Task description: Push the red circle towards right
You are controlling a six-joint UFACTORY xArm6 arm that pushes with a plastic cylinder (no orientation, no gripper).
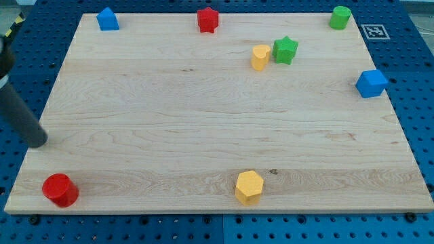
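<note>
The red circle [60, 190] is a short red cylinder at the bottom left corner of the wooden board [169, 129]. My dark rod comes in from the view's left edge. My tip [38, 141] rests near the board's left edge, above and slightly left of the red circle, with a clear gap between them. A yellow hexagon block [249, 187] sits far to the right of the red circle along the bottom edge.
A blue block [107, 19], a red star [207, 19] and a green cylinder [340, 17] line the top edge. A yellow block [260, 57] touches a green star [285, 50]. A blue cube [371, 83] sits at the right edge.
</note>
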